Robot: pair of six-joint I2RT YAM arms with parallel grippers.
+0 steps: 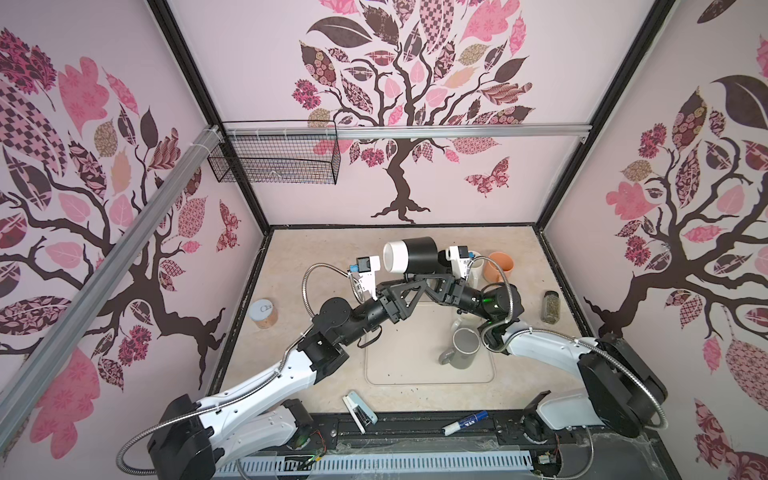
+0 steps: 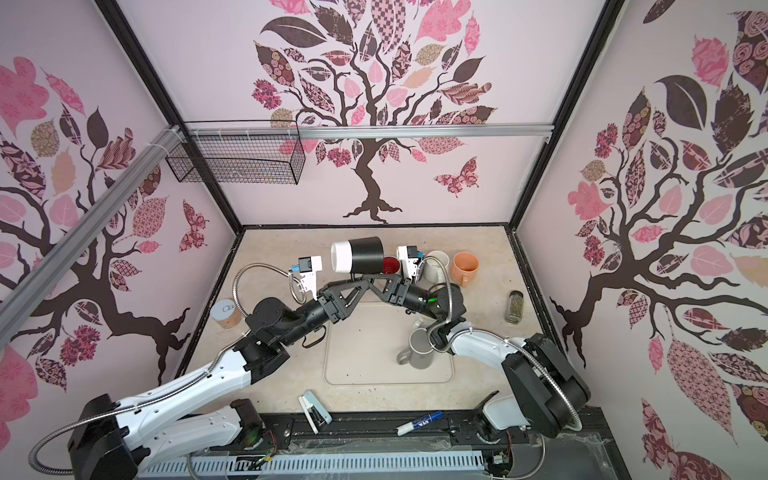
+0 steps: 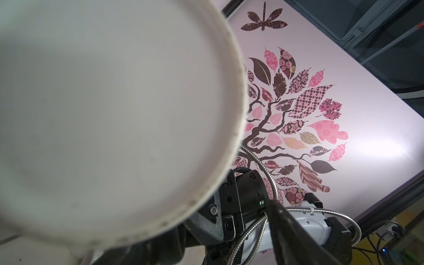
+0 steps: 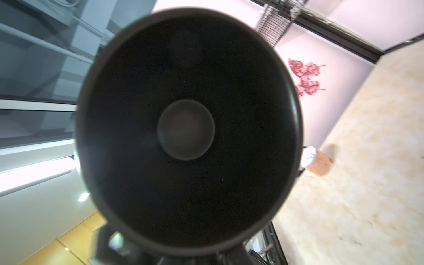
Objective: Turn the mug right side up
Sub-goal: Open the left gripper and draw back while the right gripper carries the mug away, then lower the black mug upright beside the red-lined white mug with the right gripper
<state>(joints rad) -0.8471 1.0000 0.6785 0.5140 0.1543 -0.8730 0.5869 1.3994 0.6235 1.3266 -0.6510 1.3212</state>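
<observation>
We see the black-and-white mug (image 1: pixel 409 255) raised off the table (image 1: pixel 316 374), lying on its side in the air over the far middle of the tabletop in both top views. Its white base end points to the left of those views and its black mouth end to the right.

Both grippers meet just beneath it. The right gripper (image 1: pixel 415 276) reaches in from the right with its jaws pressed together on the underside of the mug. We cannot tell which part it pinches, because the body of the mug hides the spot. The left gripper (image 1: pixel 420 286) comes up from the left, close under the mug. In the left wrist view one of its fingers (image 3: pixel 289 229) stands well off to the side, so we read its jaws as spread, gripping nothing.

The mug's white base fills most of the left wrist view, and the right wrist view looks straight into its dark mouth.

On the table behind the right gripper stand a white mug (image 1: pixel 478 266) and an orange mug (image 1: pixel 498 266), both upright. A grey mug (image 1: pixel 463 347) stands upright nearer the front, beside the right arm.
</observation>
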